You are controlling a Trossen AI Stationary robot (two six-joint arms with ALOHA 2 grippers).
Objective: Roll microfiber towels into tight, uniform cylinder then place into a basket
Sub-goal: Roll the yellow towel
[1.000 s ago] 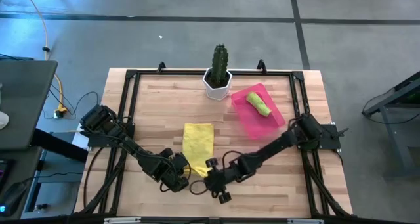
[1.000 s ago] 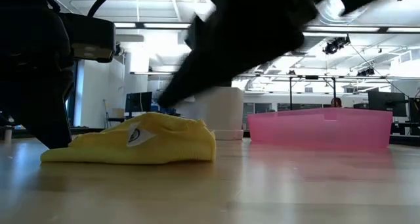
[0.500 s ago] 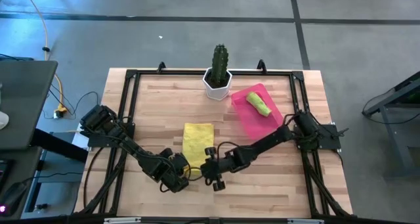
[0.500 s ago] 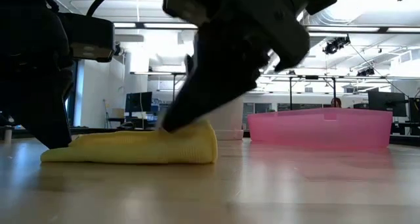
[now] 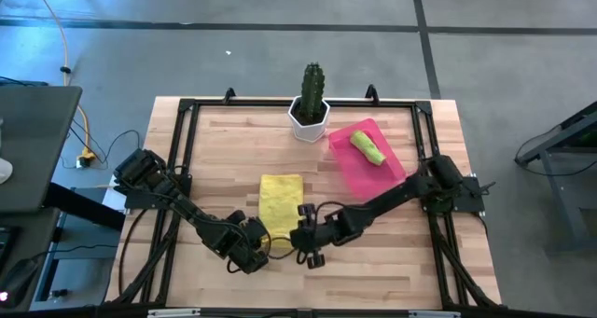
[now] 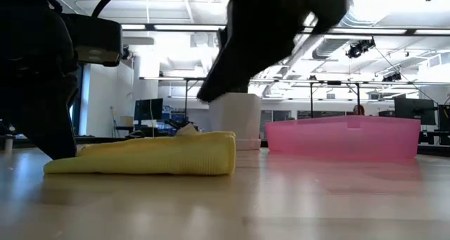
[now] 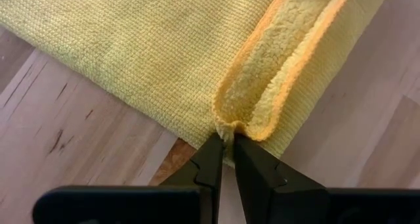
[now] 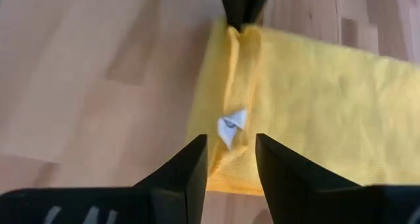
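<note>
While the left gripper point(image 7: 224, 148) pinches the near corner of the yellow towel point(image 5: 281, 202) at mid-table, I hold the right gripper point(image 8: 230, 157) above the opposite corner, fingers apart around its white tag point(image 8: 229, 125). I judge a tight roll needs both corners turned evenly. The green towel point(image 5: 367, 148) lies rolled in the pink basket point(image 5: 355, 173).

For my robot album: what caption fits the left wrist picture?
Left gripper pinching the rolled-up corner of the bright yellow microfiber towel on the wooden table.
</note>
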